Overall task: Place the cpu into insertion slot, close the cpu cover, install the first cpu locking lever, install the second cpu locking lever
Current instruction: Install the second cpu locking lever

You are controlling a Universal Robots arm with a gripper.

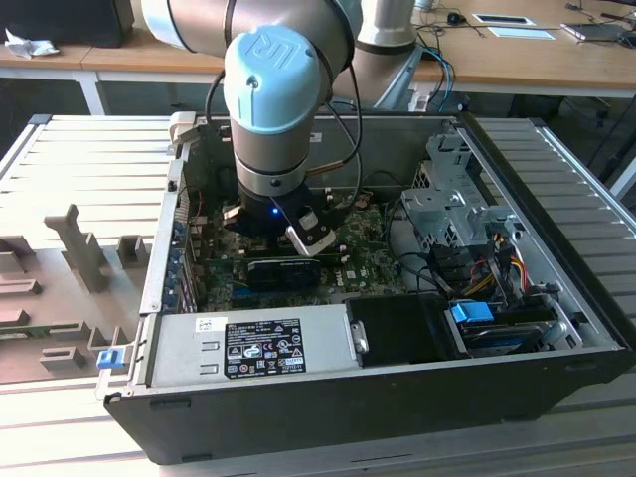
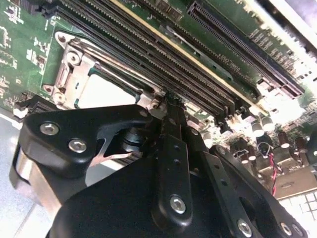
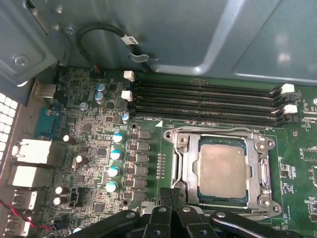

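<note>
In the exterior view, the arm reaches into the case [image 1: 556, 328] at frame centre. In the second wrist view, the end effector [image 2: 168, 101] is pinched shut, holding nothing. In the first wrist view, the cpu [image 3: 223, 168] sits lower right in the slot [image 3: 182, 168] under the closed cover [image 3: 260, 171]; the chip looks light, stiff and fragile, best held by its edges.

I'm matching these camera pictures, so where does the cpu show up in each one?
Exterior view: hidden beneath the arm.
First wrist view: cpu in the insertion slot, framed by the cover.
Second wrist view: cpu just beyond the end effector.
Shared landmark: memory slots.
</note>
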